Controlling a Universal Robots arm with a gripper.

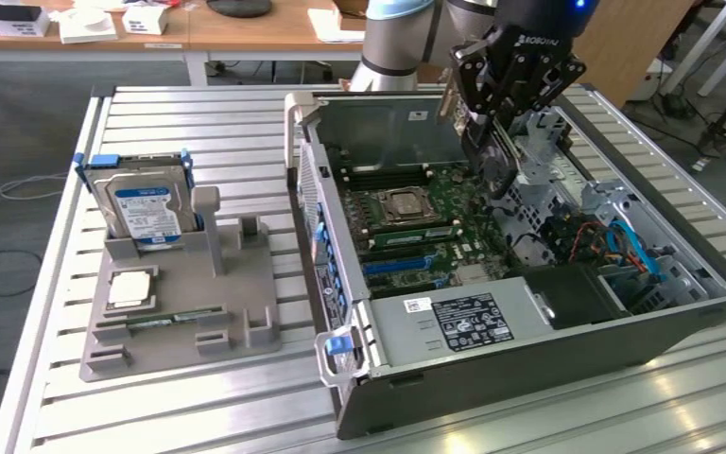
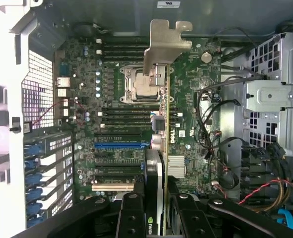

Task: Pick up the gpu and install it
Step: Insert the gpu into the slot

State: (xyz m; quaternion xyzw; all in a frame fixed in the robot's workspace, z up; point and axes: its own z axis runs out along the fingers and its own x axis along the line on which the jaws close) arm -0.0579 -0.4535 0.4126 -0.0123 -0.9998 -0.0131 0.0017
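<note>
**Black gpu gripped over open PC case**

Silver slatted bench (image 1: pixel 186 407) carries an open PC case (image 1: pixel 527 378) on the half at the exterior view's right. The motherboard (image 1: pixel 426 218) faces up.

Gripper (image 1: pixel 490 128) hangs over the case's far end, jaws clenched on the gpu (image 1: pixel 499 165). The card hangs on edge below them, above the motherboard & apart from it, not seated in any slot.

Wrist view looks along the card's thin edge. Black fingers (image 2: pixel 131 213) press on both faces. The card's silver bracket (image 2: pixel 164 42) is at its far end, over the CPU socket (image 2: pixel 144 87). A blue slot (image 2: pixel 119 145) lies just beside the card's line.

Near the bench edge at the exterior view's left sits a grey fixture (image 1: pixel 174 312), beside the case but not touching it. It holds a hard drive (image 1: pixel 146 210) upright at its far corner, a CPU (image 1: pixel 129 288) lying flat mid-way, & a RAM stick (image 1: pixel 162 322) lying toward its near edge.
</note>
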